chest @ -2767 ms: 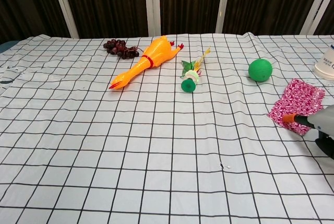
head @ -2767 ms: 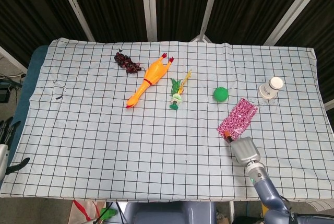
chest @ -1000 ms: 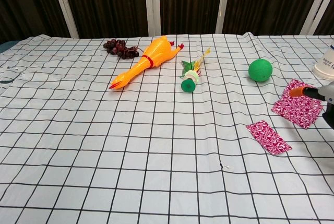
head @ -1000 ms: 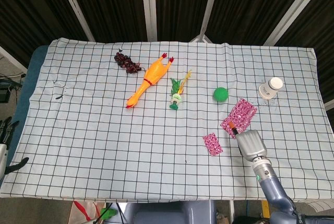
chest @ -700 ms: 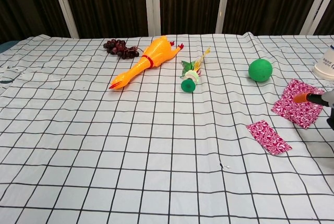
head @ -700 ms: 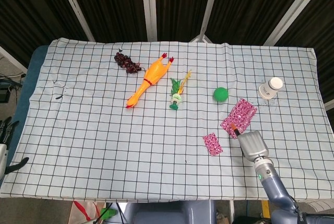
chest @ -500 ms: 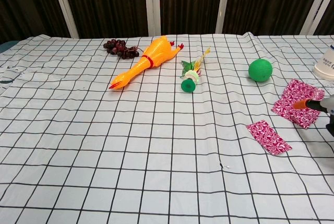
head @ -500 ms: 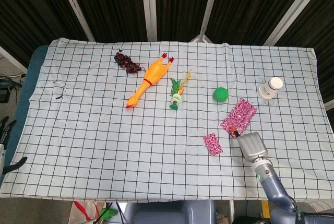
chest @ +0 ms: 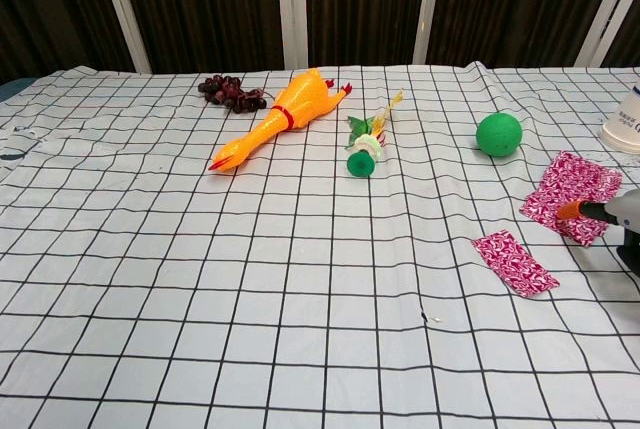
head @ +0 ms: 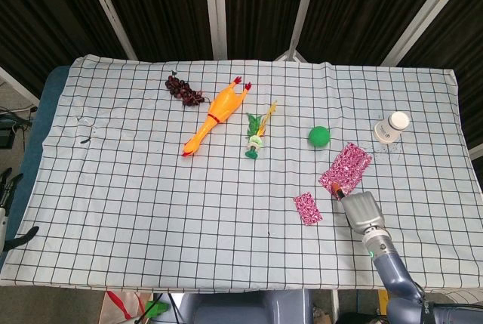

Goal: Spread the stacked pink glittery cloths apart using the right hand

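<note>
The right robot hand [head: 362, 211] is sitting near the front right edge of the bench [head: 136, 188], with one orange-tipped finger [chest: 572, 210] reaching out and touching the near corner of the larger pink glittery cloth [head: 346, 166]. The hand is mostly closed. That larger cloth is lying flat on the checked tablecloth [head: 113, 158], angled toward the back right. The smaller pink glittery cloth [head: 307, 208] is lying flat and apart from it, nearer the bench's middle and front, with bare tablecloth showing between the two.

Beyond the cloths, a green ball [head: 318, 136] is resting just behind the larger one, and a white bottle [head: 392, 126] is standing near the right edge. A green toy [head: 255, 136], a yellow rubber chicken [head: 215, 116] and a bunch of dark grapes [head: 184, 91] are lying toward the back. The left robot hand [head: 9, 211] is hanging off the far left edge, fingers spread and holding nothing.
</note>
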Motion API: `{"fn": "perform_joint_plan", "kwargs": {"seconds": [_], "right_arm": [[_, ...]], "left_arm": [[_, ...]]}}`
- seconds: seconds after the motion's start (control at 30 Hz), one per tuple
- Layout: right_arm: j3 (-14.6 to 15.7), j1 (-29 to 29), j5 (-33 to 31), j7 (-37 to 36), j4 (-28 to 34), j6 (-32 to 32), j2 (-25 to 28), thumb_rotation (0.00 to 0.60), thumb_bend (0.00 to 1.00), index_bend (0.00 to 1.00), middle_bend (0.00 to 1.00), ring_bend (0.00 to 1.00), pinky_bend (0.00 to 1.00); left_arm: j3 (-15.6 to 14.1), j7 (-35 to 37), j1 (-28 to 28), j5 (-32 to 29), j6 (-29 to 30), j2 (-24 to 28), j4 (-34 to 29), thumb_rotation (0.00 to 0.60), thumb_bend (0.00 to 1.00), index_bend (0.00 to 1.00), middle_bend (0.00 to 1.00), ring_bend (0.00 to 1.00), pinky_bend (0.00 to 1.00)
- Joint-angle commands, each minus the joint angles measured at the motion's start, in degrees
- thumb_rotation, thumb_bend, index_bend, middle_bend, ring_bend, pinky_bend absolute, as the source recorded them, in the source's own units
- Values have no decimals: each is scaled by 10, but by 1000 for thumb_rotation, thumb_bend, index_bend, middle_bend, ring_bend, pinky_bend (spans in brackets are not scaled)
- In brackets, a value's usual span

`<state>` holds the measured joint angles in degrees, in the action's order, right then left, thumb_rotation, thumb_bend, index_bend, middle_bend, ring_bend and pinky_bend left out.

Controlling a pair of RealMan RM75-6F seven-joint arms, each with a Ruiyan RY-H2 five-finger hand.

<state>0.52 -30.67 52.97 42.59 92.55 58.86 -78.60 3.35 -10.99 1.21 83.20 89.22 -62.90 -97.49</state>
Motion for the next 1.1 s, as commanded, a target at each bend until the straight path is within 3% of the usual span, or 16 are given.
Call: {"fn": "perform_joint_plan", "kwargs": {"seconds": [0.03, 1.1], "right_arm": [[0, -1, -1, 0, -1, 1, -1, 600, 739, 111, 816, 849, 692], [-3, -29, -26, 30, -7, -4, -28, 600, 740, 117, 816, 851, 692]], "left_arm": [[0, -1, 0, -1, -1, 0, 0, 600, 197, 104, 5, 29, 169], [0, -6, 1, -2, -1, -2, 0, 600, 197, 104, 5, 29, 169]]}}
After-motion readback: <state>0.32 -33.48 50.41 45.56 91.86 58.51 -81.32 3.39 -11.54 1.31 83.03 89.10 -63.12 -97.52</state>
